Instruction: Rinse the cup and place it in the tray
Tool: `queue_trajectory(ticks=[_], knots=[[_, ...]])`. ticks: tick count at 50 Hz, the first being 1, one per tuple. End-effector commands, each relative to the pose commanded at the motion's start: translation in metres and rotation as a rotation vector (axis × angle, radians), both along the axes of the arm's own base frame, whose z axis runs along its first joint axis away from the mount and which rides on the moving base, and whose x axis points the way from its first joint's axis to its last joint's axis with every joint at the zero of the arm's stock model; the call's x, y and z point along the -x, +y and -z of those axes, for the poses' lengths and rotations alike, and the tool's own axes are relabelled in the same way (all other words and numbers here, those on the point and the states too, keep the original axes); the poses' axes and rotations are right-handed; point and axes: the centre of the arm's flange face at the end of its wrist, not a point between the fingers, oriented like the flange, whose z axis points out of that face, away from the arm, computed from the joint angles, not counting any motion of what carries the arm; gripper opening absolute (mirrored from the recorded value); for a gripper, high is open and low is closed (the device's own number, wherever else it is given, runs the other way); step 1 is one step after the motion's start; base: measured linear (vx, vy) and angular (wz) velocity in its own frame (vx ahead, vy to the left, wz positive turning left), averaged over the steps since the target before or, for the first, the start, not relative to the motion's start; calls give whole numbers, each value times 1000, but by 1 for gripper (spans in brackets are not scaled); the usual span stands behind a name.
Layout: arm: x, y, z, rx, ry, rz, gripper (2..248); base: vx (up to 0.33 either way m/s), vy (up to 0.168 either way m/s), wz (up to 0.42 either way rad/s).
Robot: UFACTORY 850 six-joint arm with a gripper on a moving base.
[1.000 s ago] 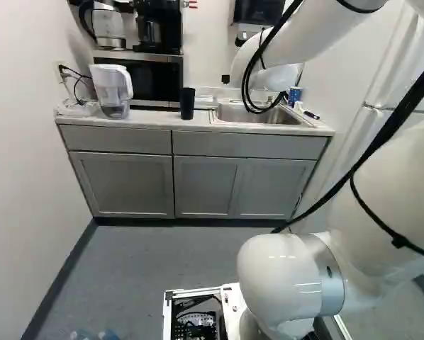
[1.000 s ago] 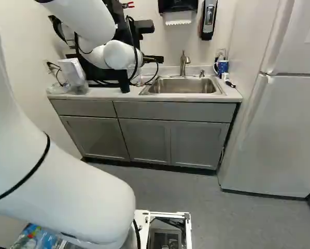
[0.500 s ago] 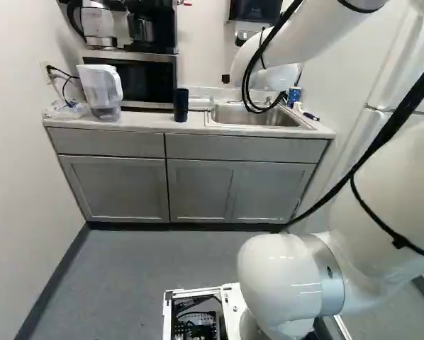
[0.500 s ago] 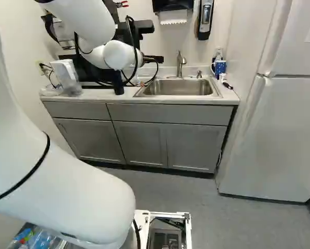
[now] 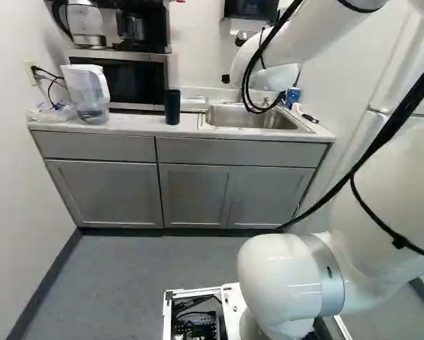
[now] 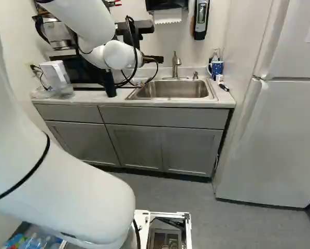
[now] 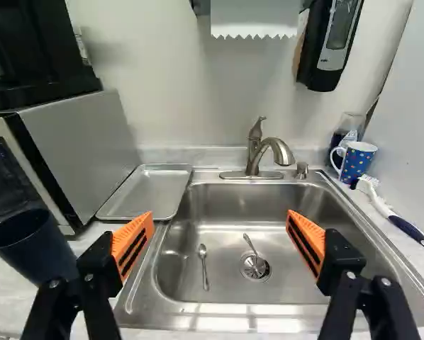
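- One dark cup [image 7: 33,244], likely the one meant, stands upright on the tabletop [image 7: 10,308], just outside the finger nearer the microwave [image 7: 88,145]; reaching it probably means shifting left.
- One tray [image 7: 149,191], between microwave and sink.
- One hand [image 7: 220,219], spread wide, pinching nothing.
- One sink [image 7: 222,289], apparently two spoons [image 7: 204,269] inside; one tap [image 7: 254,152].
- One dotted mug [image 7: 356,161], rightmost.

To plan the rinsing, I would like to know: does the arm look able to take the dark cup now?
Probably yes, after a sideways move: the claw is open, and the cup stands upright beside it, seemingly unblocked; only the microwave is close behind.
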Motion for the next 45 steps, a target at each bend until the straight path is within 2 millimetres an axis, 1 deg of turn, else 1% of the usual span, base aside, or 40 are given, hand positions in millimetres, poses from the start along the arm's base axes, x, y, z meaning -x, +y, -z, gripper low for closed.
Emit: queue_trajectory(ticks=[11,45], knots=[[0,0,0,0,0,0,247,91,-86,29],[0,0,0,0,0,0,247,86,-56,168]])
